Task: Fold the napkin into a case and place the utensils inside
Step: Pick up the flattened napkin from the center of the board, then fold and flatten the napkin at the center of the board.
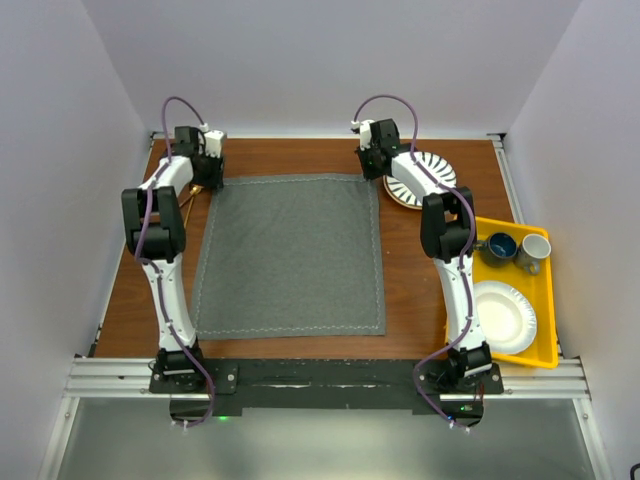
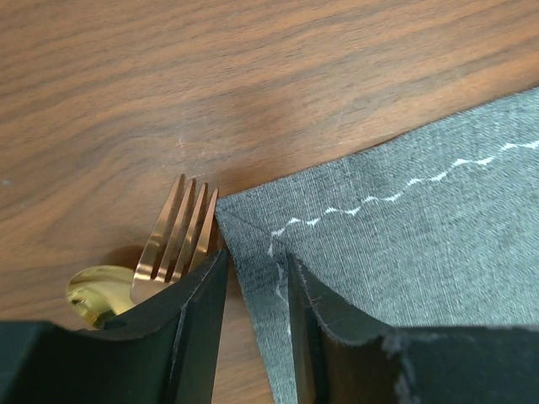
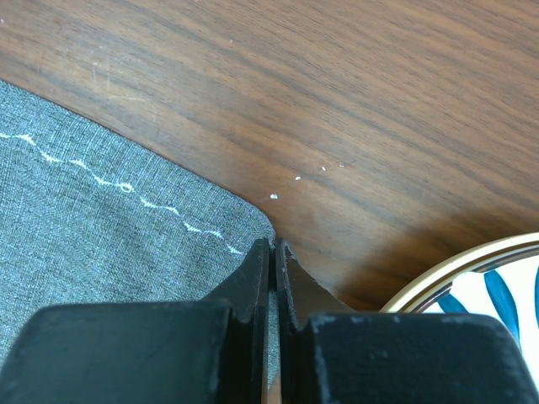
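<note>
Napkin [image 1: 290, 255] spread flat, unfolded, on the counter [image 1: 130, 310]. Left jaws partly open astride the napkin's far-left corner, hem between them, not pinched. Right jaws closed tight on the napkin's far-right corner. Fork [image 2: 177, 236] and spoon [image 2: 97, 290], both gold, just left of the far-left corner; striped plate [image 1: 443, 172] just right of the far-right one.

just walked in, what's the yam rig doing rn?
Early in the fold. The napkin lies flat and unfolded on the table. The right tool is shut on its far right corner, next to the striped plate. The left tool sits at the far left corner, jaws apart either side of the cloth, not yet pinched. The fork and spoon lie on the wood just left of that corner.
</note>
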`<state>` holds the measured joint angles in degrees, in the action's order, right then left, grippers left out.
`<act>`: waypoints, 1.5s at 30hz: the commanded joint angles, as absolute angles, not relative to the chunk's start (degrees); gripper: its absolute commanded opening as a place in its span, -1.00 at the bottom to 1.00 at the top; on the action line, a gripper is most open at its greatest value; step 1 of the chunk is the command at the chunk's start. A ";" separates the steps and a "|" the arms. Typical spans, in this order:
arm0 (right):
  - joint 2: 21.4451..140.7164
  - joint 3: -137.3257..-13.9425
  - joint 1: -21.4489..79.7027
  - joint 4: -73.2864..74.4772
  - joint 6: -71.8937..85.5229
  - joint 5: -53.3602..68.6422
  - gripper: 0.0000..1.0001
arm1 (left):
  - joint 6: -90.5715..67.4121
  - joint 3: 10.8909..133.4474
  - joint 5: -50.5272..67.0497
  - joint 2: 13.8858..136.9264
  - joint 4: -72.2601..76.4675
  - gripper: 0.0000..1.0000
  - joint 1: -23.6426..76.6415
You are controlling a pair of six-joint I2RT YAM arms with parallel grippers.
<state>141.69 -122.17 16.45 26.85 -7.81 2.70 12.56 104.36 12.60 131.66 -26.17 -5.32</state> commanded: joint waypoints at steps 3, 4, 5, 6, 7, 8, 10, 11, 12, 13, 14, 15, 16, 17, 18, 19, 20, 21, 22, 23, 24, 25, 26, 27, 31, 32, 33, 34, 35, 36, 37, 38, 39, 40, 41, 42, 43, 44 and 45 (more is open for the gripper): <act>137.55 -123.49 16.44 25.66 -9.40 3.52 -1.00 | 10.38 108.37 12.04 134.65 -25.23 -0.18 -5.19; 137.55 -123.40 16.44 25.66 -9.67 3.60 -1.00 | 10.28 108.46 12.13 135.00 -25.22 -0.17 -5.19; 137.55 -123.40 16.44 25.66 -9.75 3.69 -1.00 | 10.11 108.54 12.13 135.09 -25.14 -0.16 -5.19; 137.55 -123.31 16.44 25.66 -9.84 3.78 -1.00 | 9.67 108.72 12.13 135.35 -24.88 -0.15 -5.19; 137.55 -123.31 16.44 25.66 -10.02 3.78 -1.00 | 9.49 108.81 12.22 135.53 -24.70 -0.13 -5.19; 137.64 -123.40 16.52 25.66 -10.11 3.69 -1.00 | 9.49 109.42 12.39 135.79 -24.78 -0.12 -5.19; 137.90 -123.57 16.52 25.66 -10.19 3.69 -1.00 | 9.40 110.04 12.74 136.32 -24.87 -0.13 -5.27; 138.16 -123.84 16.44 25.66 -10.28 3.78 -1.00 | 9.40 110.82 13.09 136.58 -24.87 -0.16 -5.19; 138.25 -124.36 16.44 25.66 -10.46 3.69 -1.00 | 9.32 111.18 13.18 136.84 -25.05 -0.22 -5.19; 138.43 -124.71 16.52 25.66 -10.55 3.69 -1.00 | 9.49 111.53 13.27 137.02 -25.14 -0.27 -5.27; 138.51 -125.06 16.52 25.75 -10.72 3.78 -1.00 | 9.58 111.79 13.88 137.11 -25.14 -0.34 -5.19; 138.78 -125.76 16.52 25.58 -10.98 3.78 -1.00 | 9.58 111.88 14.06 136.76 -25.05 -0.52 -5.19; 138.78 -126.12 16.44 25.40 -11.16 3.69 -1.00 | 9.67 111.88 14.41 136.58 -24.70 -0.61 -5.19; 138.95 -126.65 16.44 25.23 -11.34 3.69 -1.00 | 9.58 111.62 14.94 136.32 -24.44 -0.72 -5.19; 139.04 -127.78 16.44 24.96 -11.51 3.34 -1.00 | 9.75 111.53 15.03 135.54 -24.09 -0.93 -5.10; 139.13 -128.40 16.35 24.79 -11.51 3.25 -1.00 | 9.76 111.27 15.29 134.83 -23.30 -1.00 -5.18; 139.13 -129.02 16.35 24.52 -11.51 3.16 -1.00 | 9.67 110.57 15.47 134.13 -22.51 -1.00 -5.19; 139.04 -130.33 16.43 24.52 -11.69 3.25 -1.00 | 9.84 110.31 15.64 132.29 -21.80 -1.00 -5.19; 138.52 -130.86 16.44 24.43 -11.78 3.77 -1.00 | 9.93 110.04 16.51 131.41 -20.58 -1.00 -5.19; 138.08 -131.22 16.44 24.61 -11.95 4.04 -1.00 | 10.54 109.69 17.22 130.53 -20.22 -1.00 -5.19; 137.47 -131.48 16.44 24.70 -12.21 4.48 -1.00 | 10.98 109.51 17.84 128.52 -19.78 -1.00 -5.27; 135.98 -131.31 16.44 24.87 -12.39 5.35 -1.00 | 11.33 108.99 19.49 127.37 -19.17 -1.00 -5.19; 135.10 -131.05 16.35 25.66 -12.57 5.97 -1.00 | 12.73 107.77 20.12 126.14 -19.16 -1.00 -5.19; 133.78 -129.74 16.35 26.27 -12.92 6.67 -1.00 | 13.96 106.88 20.74 123.34 -19.33 -1.00 -5.19; 125.88 -121.22 16.35 28.38 -13.36 12.29 -1.00 | 21.08 98.63 26.52 113.66 -18.90 -1.00 -6.59; 122.21 -117.46 16.43 29.43 -13.36 14.83 -1.00 | 24.05 94.70 27.59 109.64 -19.07 -1.00 -6.94; 120.69 -115.60 16.44 30.05 -13.10 15.90 -1.00 | 26.00 93.18 28.82 107.86 -19.86 -1.00 -7.64; 118.76 -113.66 16.44 30.67 -12.83 16.87 -1.00 | 28.10 90.64 31.18 106.28 -23.60 -1.00 -7.99; 115.78 -110.16 16.52 32.68 -12.66 19.14 -1.00 | 33.35 89.66 32.51 103.65 -26.34 -1.00 -8.26; 113.93 -108.13 16.52 33.65 -12.92 20.03 -1.00 | 35.83 88.52 33.65 102.41 -32.11 -1.00 -8.96; 112.25 -105.76 16.44 34.62 -13.09 21.08 -1.00 | 38.03 85.55 35.84 101.00 -34.60 -1.00 -9.57; 110.67 -100.86 16.44 36.37 -13.27 21.88 -1.00 | 42.58 83.86 36.73 98.46 -37.24 -1.00 -10.10; 107.26 -98.20 16.61 37.08 -14.05 23.80 -1.00 | 45.32 82.28 37.43 97.39 -40.05 -1.00 -11.50; 105.83 -95.56 16.79 38.05 -14.67 24.43 -1.00 | 47.87 78.79 37.62 96.25 -45.12 -1.00 -12.04; 104.17 -90.32 16.96 39.27 -15.03 24.96 -1.00 | 53.03 77.01 37.62 94.41 -47.35 -1.00 -12.65; 101.89 -87.57 17.57 39.72 -15.38 25.40 -1.00 | 55.26 75.17 37.53 93.61 -49.55 -1.00 -13.53; 100.91 -85.10 18.01 39.73 -15.29 25.40 -1.00 | 57.02 71.49 36.75 92.73 -52.88 -1.00 -13.71; 100.20 -80.90 18.45 39.20 -15.21 25.31 -1.00 | 59.83 69.72 36.39 91.59 -54.30 -1.00 -13.71; 99.76 -79.12 19.59 38.68 -14.68 24.36 -1.00 | 60.11 67.78 36.30 91.15 -55.01 -1.00 -13.71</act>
